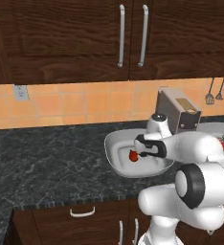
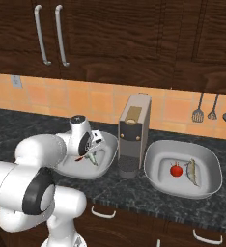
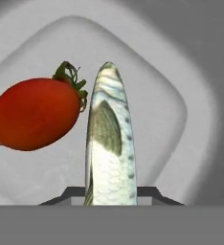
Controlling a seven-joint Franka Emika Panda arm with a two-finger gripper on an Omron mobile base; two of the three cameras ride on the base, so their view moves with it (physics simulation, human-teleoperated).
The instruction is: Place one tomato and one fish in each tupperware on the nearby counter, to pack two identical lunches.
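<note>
My pincer is clamped narrow on a fish, which rises straight up between my finger tips in the hand view, its pointed end away from me. I hold it above the tupperware just left of the steel coffee machine, as the right base view shows. In that tub lies a tomato, just beside the fish on its left in the hand view, green stem top turned toward the fish; whether the two touch I cannot tell. In the left base view the same tomato rests on the tub's floor, close beside my hand. On the other side of the coffee machine, near it, stands the second tupperware, and inside it a second tomato lies next to a second fish, close together. Both tubs sit on the black counter, each just beside the coffee machine.
</note>
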